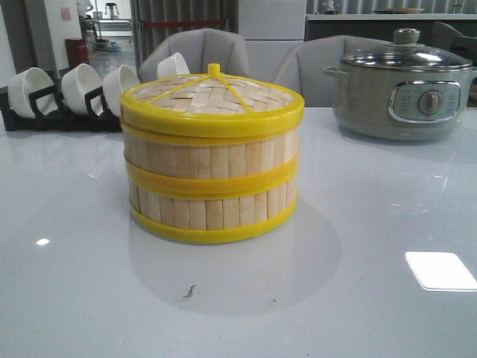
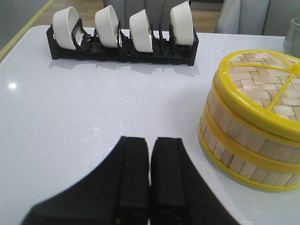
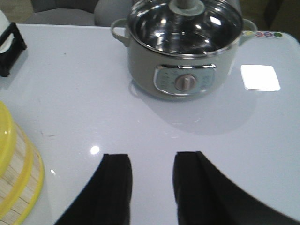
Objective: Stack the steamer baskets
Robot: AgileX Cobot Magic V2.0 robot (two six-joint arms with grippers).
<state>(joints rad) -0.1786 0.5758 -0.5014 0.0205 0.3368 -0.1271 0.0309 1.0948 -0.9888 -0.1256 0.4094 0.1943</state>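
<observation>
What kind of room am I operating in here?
Probably a kitchen or dining mock-up: an electric pot and a rack of white bowls share the glossy table with the stacked steamer baskets, grey chairs behind.

Wooden-slat steamer baskets, glossy yellow rims, woven bamboo lid, glossy table.

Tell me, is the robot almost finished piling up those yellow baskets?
It looks finished. Two steamer baskets sit one on top of the other in the middle of the table, with the woven lid resting on top. Nothing is in hand: the left gripper is shut and empty beside the stack, and the right gripper is open and empty near the pot. No loose basket shows anywhere.
</observation>
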